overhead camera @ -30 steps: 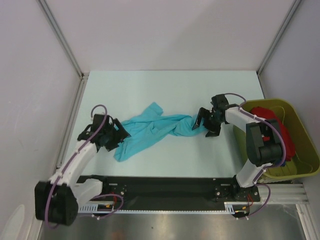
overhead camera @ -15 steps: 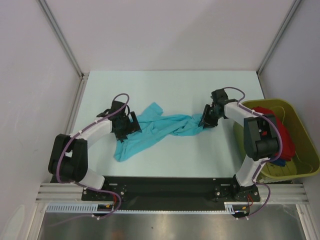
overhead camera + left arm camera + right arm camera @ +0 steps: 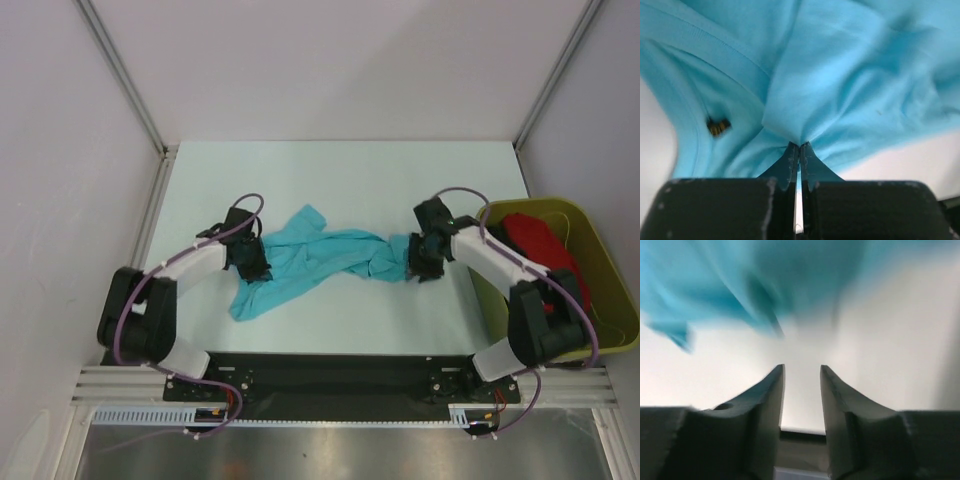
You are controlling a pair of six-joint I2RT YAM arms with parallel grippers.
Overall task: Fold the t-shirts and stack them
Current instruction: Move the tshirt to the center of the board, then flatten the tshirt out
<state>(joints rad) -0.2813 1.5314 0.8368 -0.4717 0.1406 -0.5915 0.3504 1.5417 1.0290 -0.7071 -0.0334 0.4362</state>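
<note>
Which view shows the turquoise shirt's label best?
Left wrist: the dark label sits sharp on the turquoise shirt, left of the left pincer pinching the cloth. Top view: too small to find. Right wrist: only blurred cloth.

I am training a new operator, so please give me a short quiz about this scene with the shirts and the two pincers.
1. True or false: the left pincer is shut on the turquoise t-shirt.
2. The red t-shirt lies where, relative to the olive-green tub? A: in it. B: beside it. C: under it.
3. Fill the gap: in the right wrist view, the jaws of the right pincer stand ____, with nothing between them.
Key: 1 true; 2 A; 3 apart.
</note>
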